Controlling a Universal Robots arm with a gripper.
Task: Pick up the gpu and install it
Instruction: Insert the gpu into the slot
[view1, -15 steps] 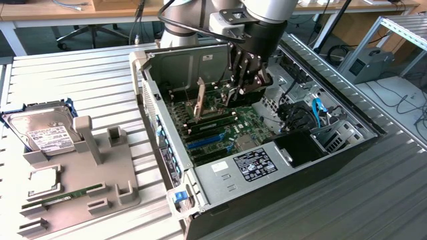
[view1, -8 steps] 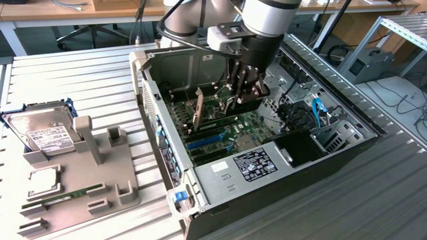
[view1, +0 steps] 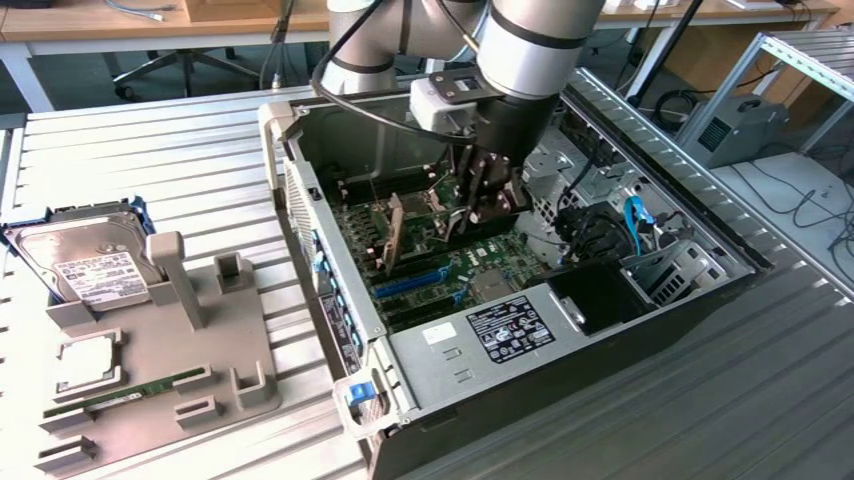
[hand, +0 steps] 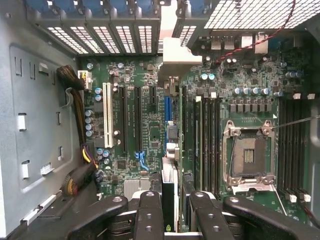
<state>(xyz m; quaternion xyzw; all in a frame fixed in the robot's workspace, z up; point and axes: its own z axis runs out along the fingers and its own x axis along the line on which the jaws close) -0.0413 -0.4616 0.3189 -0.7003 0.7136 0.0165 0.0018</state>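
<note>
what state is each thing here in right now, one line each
gpu: standing on edge on the motherboard inside the case, gripped from above
pincer: down inside the case, shut on the gpu
computer case: lying on its side, side panel off
cpu socket: empty, frame closed
hard drive: propped in the grey holder, outside the case
RAM stick: lying in a slot of the holder

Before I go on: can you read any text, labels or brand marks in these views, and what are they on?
None can be read.
Hard drive white label: print too small.
Power supply black label: print too small.
White sticker beside it: illegible.
Motherboard markings: blurred.
Chip and RAM stick on the grey holder: no readable print.
</note>
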